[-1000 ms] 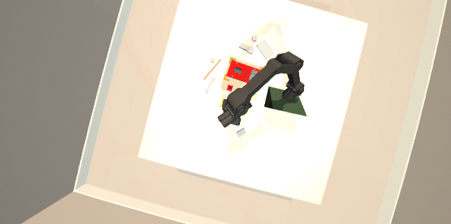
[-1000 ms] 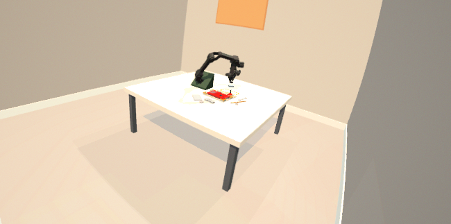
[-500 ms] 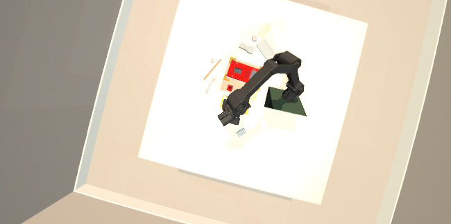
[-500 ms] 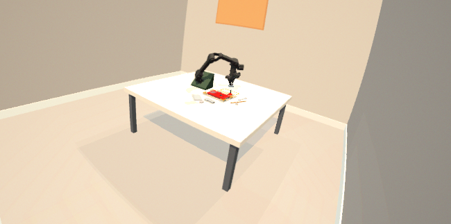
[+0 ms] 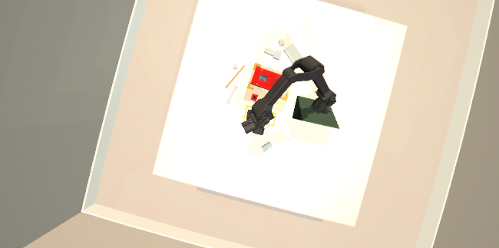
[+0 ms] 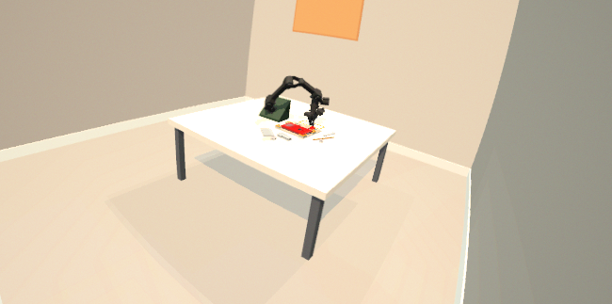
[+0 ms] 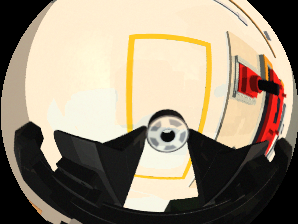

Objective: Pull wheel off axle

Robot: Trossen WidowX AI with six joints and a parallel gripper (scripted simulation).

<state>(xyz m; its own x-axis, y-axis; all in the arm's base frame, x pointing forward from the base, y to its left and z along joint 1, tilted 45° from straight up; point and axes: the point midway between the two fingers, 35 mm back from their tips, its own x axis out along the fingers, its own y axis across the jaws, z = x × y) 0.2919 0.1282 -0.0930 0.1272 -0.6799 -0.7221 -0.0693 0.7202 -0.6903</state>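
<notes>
The wheel (image 7: 154, 138) is off the upright axle (image 7: 269, 86), grasped by the hand (image 5: 256, 133) (image 6: 312, 124) (image 7: 166, 131) over the yellow-marked area (image 5: 274, 119) (image 7: 129, 85). Setting it down on the tabletop (image 5: 199, 151) (image 6: 282, 157) (image 7: 75, 65), releasing it and drawing clear remain.

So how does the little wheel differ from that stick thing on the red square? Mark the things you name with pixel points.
The wheel (image 7: 168, 134) is pale grey with a ring of darker patches; the axle (image 7: 269, 86) is black, on a red block. The wheel is broad and round, while the axle is slim. The wheel is gripped in the hand (image 7: 168, 134); the axle stands free, with nothing on it.
</notes>
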